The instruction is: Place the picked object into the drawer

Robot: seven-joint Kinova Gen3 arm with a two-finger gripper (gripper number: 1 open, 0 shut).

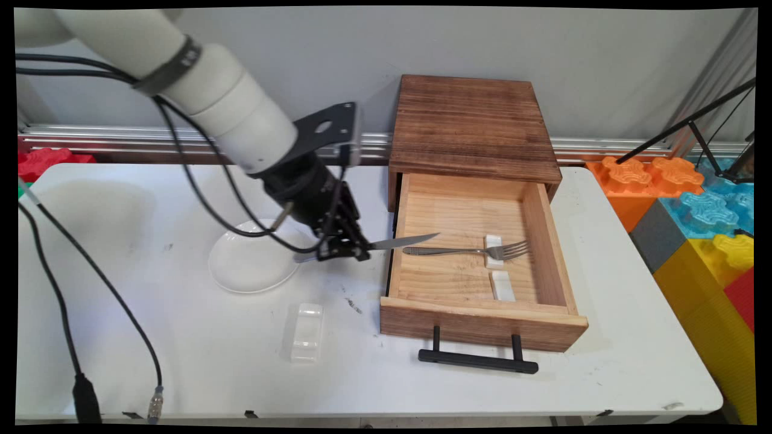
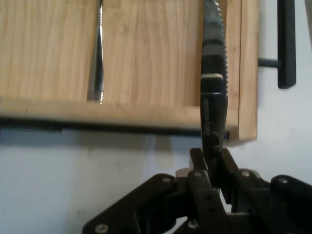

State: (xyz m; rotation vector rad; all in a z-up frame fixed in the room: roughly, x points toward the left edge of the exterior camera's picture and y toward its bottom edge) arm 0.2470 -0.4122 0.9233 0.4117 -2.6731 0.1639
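Gripper [image 1: 348,250] is closed on a knife [image 1: 403,242], pinching it at the handle between both fingers [image 2: 218,161]. Knife is held roughly level above the table [image 1: 181,361], blade pointing toward the open drawer [image 1: 543,241], with the tip reaching over the drawer's near side wall.

Handling, as judged from appearance:
- Knife looks like metal: stiff, thin, light, smooth. A smooth handle may slip or pivot in a two-finger pinch.
- Blade edge is serrated in the hand view; the handle is the proper place to take hold, near its middle for balance.

Surroundings:
- A fork [image 1: 470,250] lies inside the drawer, its tines resting on a small white rest [image 1: 494,248]; a second white rest [image 1: 502,286] lies just beside it, unoccupied.
- A white plate [image 1: 247,268] sits on the table under the arm.
- A clear plastic block [image 1: 306,331] lies nearer the front edge.
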